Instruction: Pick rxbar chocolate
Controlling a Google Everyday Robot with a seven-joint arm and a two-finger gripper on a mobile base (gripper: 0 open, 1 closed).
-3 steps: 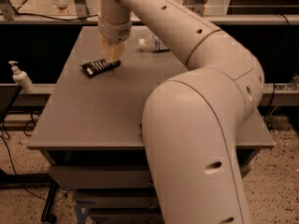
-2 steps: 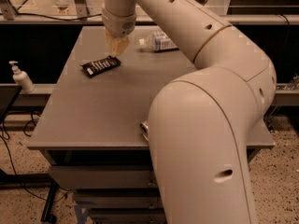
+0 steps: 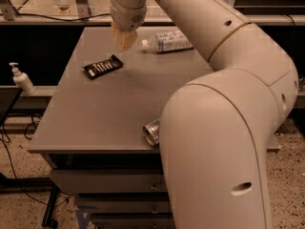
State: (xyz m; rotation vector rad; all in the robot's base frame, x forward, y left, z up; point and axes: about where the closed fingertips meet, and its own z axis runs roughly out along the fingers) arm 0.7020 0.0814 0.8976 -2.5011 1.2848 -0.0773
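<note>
The rxbar chocolate (image 3: 102,67) is a flat black bar with white lettering. It lies on the grey table (image 3: 95,113) toward the back left. My gripper (image 3: 123,43) hangs above the table just right of and behind the bar, pointing down. It is apart from the bar and holds nothing that I can see.
A clear plastic bottle (image 3: 167,41) with a pale label lies on its side at the back of the table. A silver can (image 3: 152,130) lies near the front edge, partly hidden by my arm. A soap dispenser (image 3: 21,79) stands off the table's left side.
My gripper has risen and shifted slightly right, away from the bar. The bar has not moved.
</note>
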